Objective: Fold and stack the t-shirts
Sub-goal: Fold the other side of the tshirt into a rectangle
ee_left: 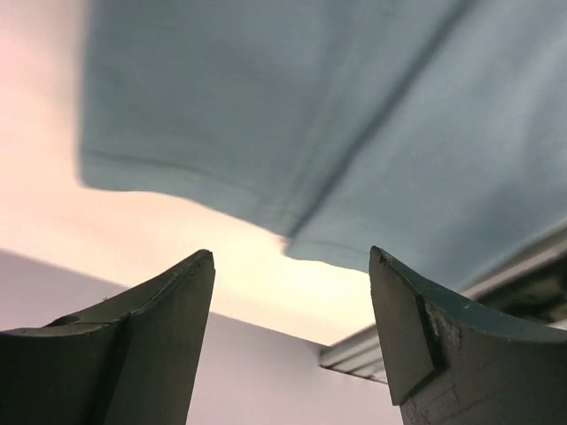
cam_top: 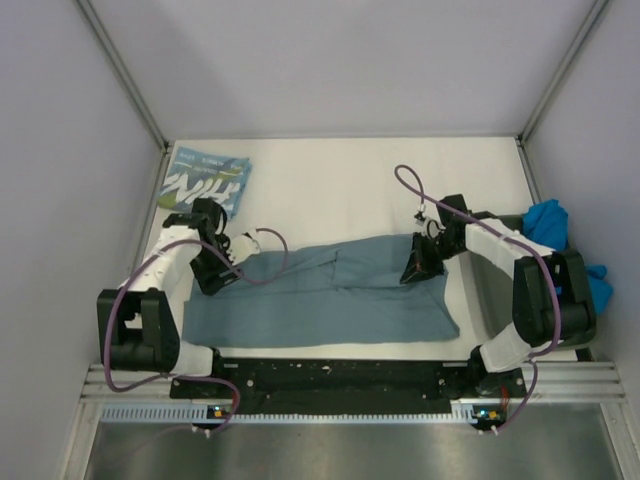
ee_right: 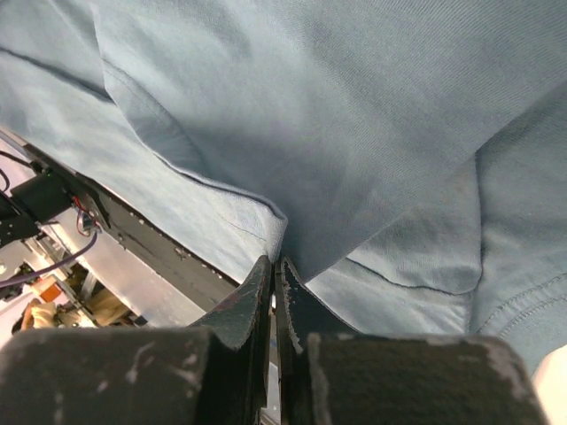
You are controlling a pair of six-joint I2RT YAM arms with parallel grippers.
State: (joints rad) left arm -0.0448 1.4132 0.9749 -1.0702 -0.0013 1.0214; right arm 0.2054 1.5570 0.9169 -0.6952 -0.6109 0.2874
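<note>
A dark grey-green tray (cam_top: 492,300) lay at the right edge of the white table (cam_top: 340,190), a black mounting rail (cam_top: 340,375) ran along its near edge, and grey panels (cam_top: 340,60) enclosed the remaining sides.

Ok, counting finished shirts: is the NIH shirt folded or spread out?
Folded: the NIH shirt lies as a compact rectangle, lettering up, at far left.

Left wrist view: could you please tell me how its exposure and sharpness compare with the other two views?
Left wrist view: the white table is overexposed to a pinkish glow, and the slate-teal t-shirt looks soft. Right wrist view: evenly lit, cloth weave crisp, the right gripper dark. Top external view: flat diffuse light, faint shadows, no glare.
</note>
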